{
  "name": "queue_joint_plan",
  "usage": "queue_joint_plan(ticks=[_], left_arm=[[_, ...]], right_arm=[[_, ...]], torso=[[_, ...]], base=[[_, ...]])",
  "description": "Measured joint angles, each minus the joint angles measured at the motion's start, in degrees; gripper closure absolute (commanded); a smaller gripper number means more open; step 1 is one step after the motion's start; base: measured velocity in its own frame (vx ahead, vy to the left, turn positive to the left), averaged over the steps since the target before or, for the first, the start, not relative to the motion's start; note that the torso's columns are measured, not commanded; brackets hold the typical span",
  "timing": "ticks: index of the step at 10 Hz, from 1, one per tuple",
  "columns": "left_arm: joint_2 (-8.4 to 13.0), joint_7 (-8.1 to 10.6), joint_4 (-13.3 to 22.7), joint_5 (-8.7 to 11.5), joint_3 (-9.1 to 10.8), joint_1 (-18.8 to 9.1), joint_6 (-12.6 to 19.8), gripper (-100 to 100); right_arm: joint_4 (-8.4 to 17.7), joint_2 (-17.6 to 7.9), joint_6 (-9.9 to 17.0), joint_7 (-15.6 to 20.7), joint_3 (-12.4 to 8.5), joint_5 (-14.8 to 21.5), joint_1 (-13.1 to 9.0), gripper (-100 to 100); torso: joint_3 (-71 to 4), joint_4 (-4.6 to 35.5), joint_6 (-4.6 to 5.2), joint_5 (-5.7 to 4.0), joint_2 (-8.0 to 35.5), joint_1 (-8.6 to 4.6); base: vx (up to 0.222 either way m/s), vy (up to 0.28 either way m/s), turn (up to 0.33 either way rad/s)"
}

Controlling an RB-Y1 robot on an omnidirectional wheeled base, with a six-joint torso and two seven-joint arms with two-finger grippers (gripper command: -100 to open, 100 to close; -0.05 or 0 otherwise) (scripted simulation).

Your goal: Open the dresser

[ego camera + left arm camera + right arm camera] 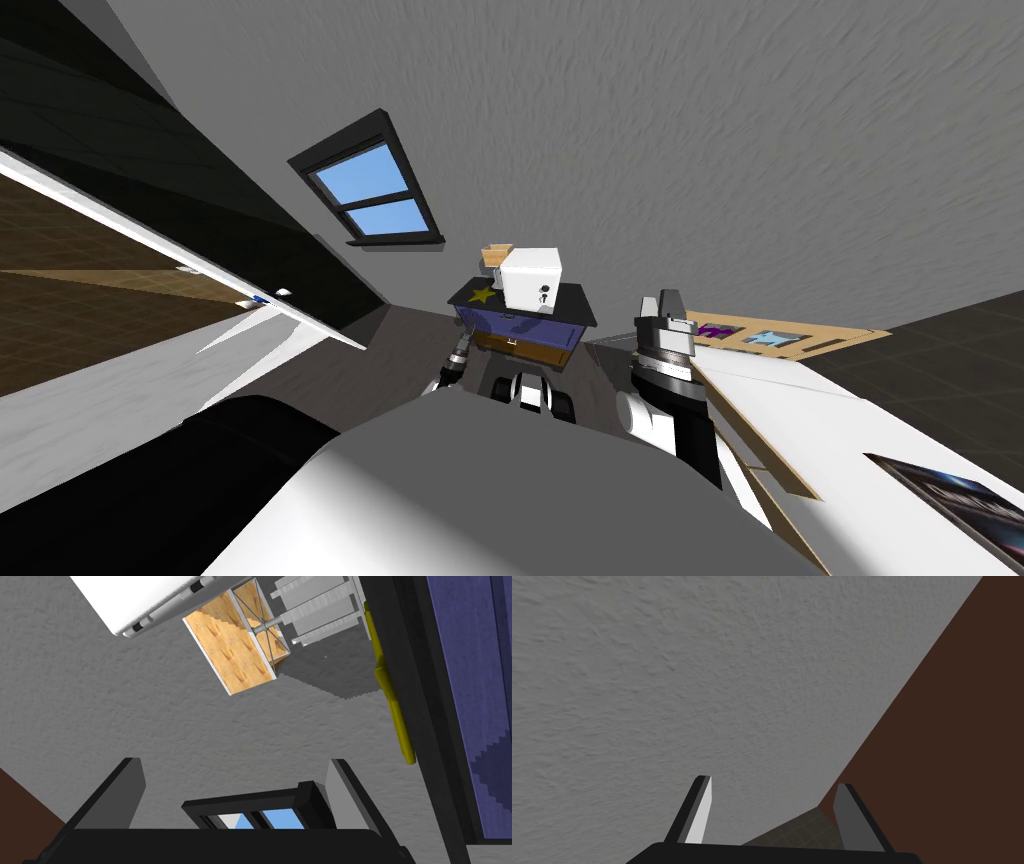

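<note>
Nearest the lens, the left gripper [234,762] holds its two dark grey blade fingers spread wide with nothing between them. It points past the dresser toward the rough grey wall [150,716] and the black-framed window with blue panes [370,195]. The squat dresser [527,333], with a black top and a blue-purple front, stands straight ahead against that wall, and its front runs just beside the left fingers. A tan wood drawer front [512,346] sits low on it; whether it carries a handle is too small to tell. The step in hand looks like the approach. The wrist should turn until the fingers face the drawer front, then close on an edge or pull and draw straight back and level. Jerking could shake what rests on top: a white cube-shaped box [532,283], a small lamp with an open tan wooden shade [496,255] and a flat yellow star [482,295]. The right gripper [773,781], raised at my right side, also has its fingers apart and empty. The floor [400,345] before the dresser is dull grey-brown.
</note>
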Motion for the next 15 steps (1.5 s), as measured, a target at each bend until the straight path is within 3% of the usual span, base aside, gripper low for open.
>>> queue_joint_plan(ticks=[15], left_arm=[[-1.32,-1.48,21.32,-1.4,-0.1,-2.98,-12.17,-100]], right_arm=[[0.0,0.0,0.0,0.0,0.0,0.0,0.0,0]], torso=[[-0.06,-0.03,0.01,0.0,-0.12,-0.02]], base=[[0.075,-0.017,-0.011]])
